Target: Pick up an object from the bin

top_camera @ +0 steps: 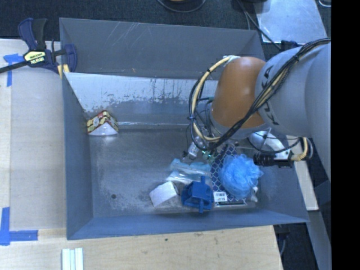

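Cannot tell claw [197,152] open or closed, low over crinkly clear plastic packet [184,170] beside fluffy light-blue mesh sponge [241,175]; risks slipping off film, snagging both.

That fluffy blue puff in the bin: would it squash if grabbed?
Probably: the puff looks like ruffled mesh, so it should crush easily. It is likely very light for its bulk. Its ragged, uneven shape makes rolling unlikely.
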You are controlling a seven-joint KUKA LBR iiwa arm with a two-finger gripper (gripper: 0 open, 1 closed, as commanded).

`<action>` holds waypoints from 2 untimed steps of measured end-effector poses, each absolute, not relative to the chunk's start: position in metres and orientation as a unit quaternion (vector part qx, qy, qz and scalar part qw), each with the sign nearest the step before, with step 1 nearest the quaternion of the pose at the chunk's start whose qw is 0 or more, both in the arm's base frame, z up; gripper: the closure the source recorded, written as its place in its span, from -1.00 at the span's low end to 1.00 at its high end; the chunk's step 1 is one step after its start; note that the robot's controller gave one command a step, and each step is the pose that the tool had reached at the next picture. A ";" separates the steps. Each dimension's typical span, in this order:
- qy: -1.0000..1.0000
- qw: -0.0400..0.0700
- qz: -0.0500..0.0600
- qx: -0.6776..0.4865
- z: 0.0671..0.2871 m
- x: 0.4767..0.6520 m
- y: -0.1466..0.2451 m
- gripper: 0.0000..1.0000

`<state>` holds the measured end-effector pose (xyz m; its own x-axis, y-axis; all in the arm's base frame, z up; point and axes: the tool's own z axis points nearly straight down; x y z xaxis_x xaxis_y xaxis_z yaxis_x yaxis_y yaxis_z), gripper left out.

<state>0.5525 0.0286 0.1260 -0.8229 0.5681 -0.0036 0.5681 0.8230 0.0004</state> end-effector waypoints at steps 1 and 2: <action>0.992 0.002 -0.001 0.127 0.114 0.540 0.041 -1.00; 0.937 0.002 0.000 0.348 0.101 0.529 0.021 1.00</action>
<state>0.5291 0.0214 0.1006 -0.7573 0.6531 -0.0047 0.6531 0.7573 0.0017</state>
